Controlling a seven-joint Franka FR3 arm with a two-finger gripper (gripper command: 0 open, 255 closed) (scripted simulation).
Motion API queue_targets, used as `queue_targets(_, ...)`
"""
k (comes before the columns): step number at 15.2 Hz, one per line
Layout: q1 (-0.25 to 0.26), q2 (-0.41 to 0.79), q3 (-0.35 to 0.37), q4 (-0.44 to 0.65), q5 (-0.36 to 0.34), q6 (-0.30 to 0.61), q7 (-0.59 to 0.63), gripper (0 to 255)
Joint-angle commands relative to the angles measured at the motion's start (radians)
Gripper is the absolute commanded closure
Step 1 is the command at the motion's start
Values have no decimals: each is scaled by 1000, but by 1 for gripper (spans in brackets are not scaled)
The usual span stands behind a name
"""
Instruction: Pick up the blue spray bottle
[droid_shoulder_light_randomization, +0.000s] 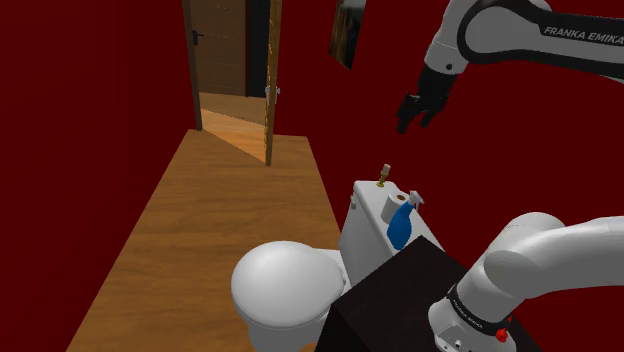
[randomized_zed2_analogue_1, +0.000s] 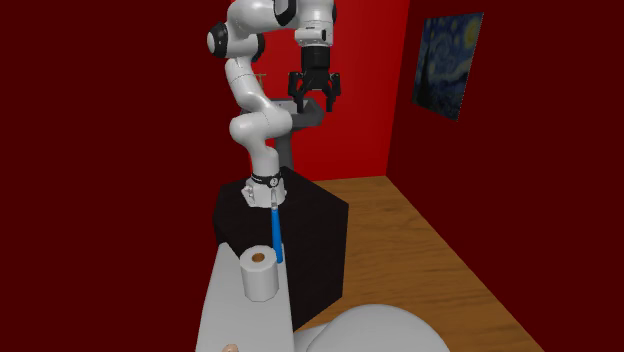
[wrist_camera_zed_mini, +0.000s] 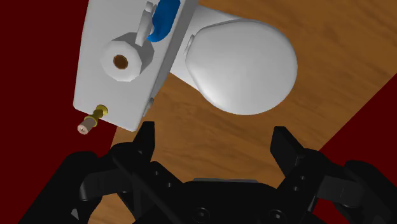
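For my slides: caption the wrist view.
Open end effector overlooking toilet tank with blue spray bottle and paper roll.

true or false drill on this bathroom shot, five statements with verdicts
1. The gripper is open and holds nothing. True.
2. The blue spray bottle sits on the toilet lid. False: it sits on the toilet tank.
3. A toilet paper roll stands on the tank. True.
4. The toilet lid is raised. False: it is down.
5. The door is shut. False: it stands open.
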Motion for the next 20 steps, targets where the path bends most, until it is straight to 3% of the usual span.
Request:
queue_targets(1,0,0,0,0,0,0,0,0)
queue_targets(11,-73,6,-161,-258,-24,226,-68,0)
queue_targets(20,-144,127,-322,-421,-49,466,-150,0)
